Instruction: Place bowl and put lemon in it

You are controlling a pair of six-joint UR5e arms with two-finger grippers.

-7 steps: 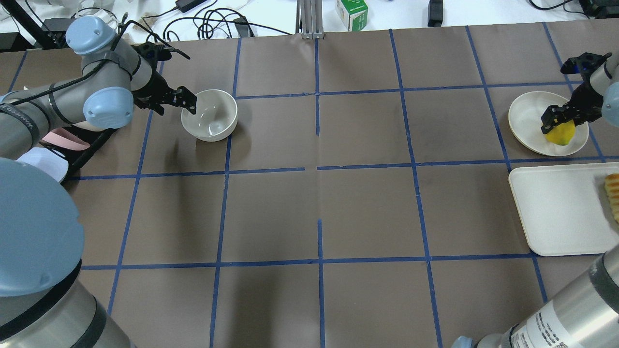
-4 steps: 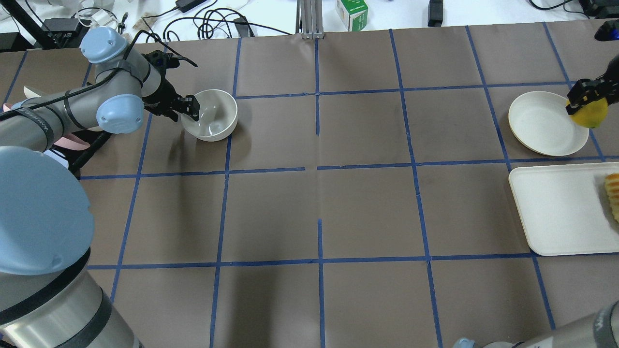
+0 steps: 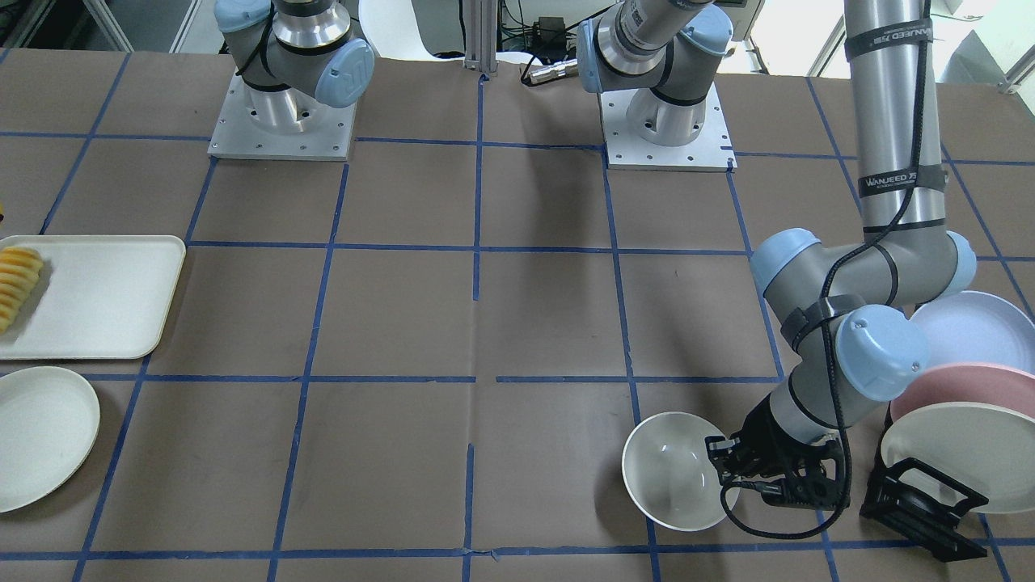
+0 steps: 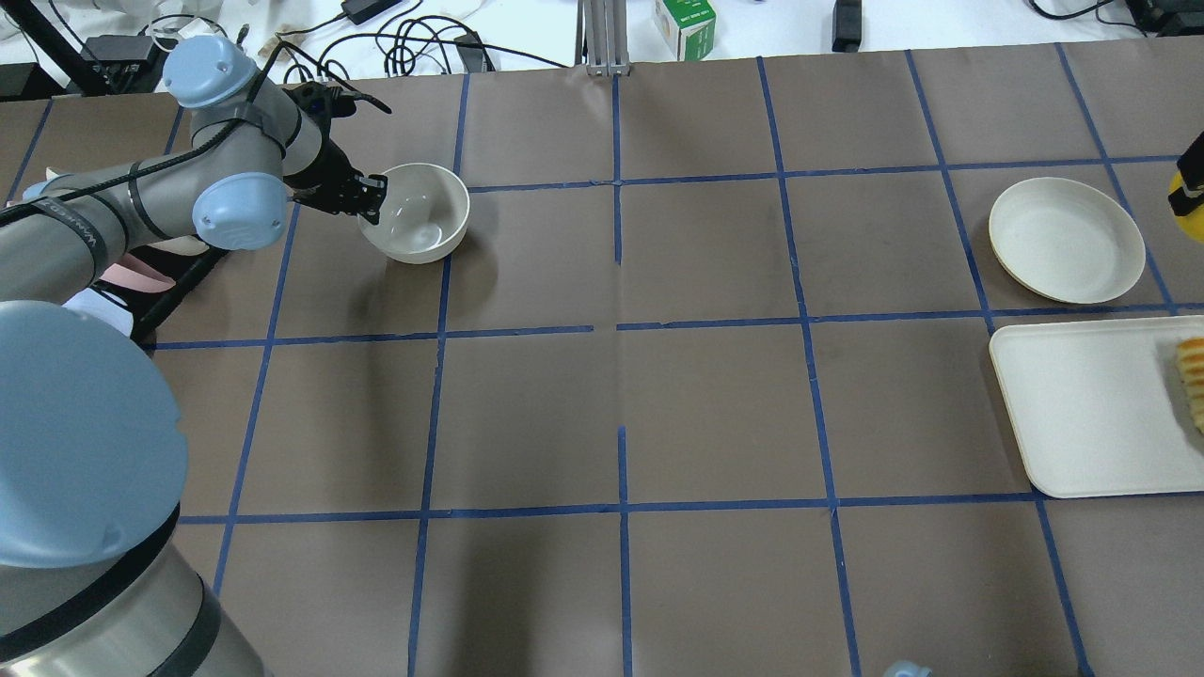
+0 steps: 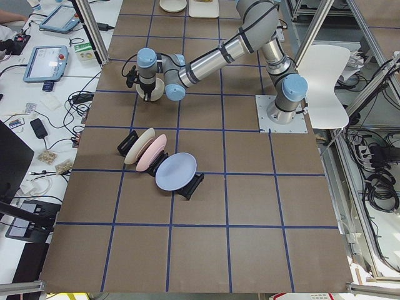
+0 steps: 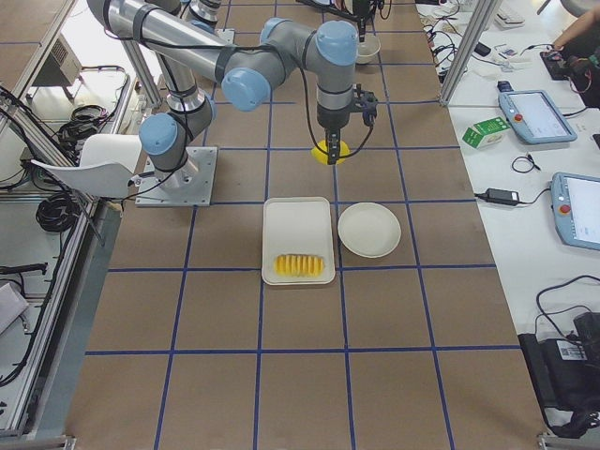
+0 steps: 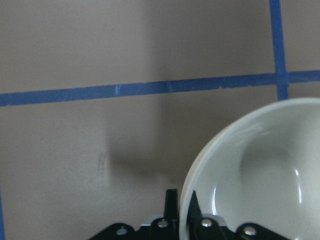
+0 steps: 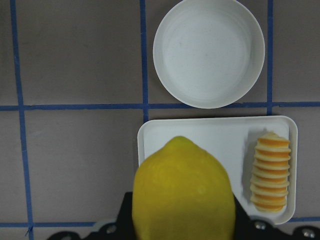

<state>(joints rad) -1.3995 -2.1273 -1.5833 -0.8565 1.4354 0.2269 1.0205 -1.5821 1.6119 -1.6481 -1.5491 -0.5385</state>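
The off-white bowl (image 4: 420, 214) is at the table's far left, and my left gripper (image 4: 370, 197) is shut on its near-left rim. The left wrist view shows one finger inside and one outside the bowl's rim (image 7: 200, 165), with a shadow on the table beside it. The bowl also shows in the front view (image 3: 675, 470). My right gripper (image 6: 330, 139) is shut on the yellow lemon (image 6: 330, 152) and holds it in the air beyond the tray. The lemon fills the lower right wrist view (image 8: 183, 190). It sits at the overhead view's right edge (image 4: 1193, 218).
A flat off-white plate (image 4: 1066, 240) lies at the far right, bare. A white tray (image 4: 1082, 414) next to it holds a ridged bread roll. A black rack of pastel plates (image 3: 962, 404) stands close to the left arm.
The right gripper lifted the lemon off the flat plate and carried it right, to the view's edge. The left gripper and the bowl shifted a little right and farther away.
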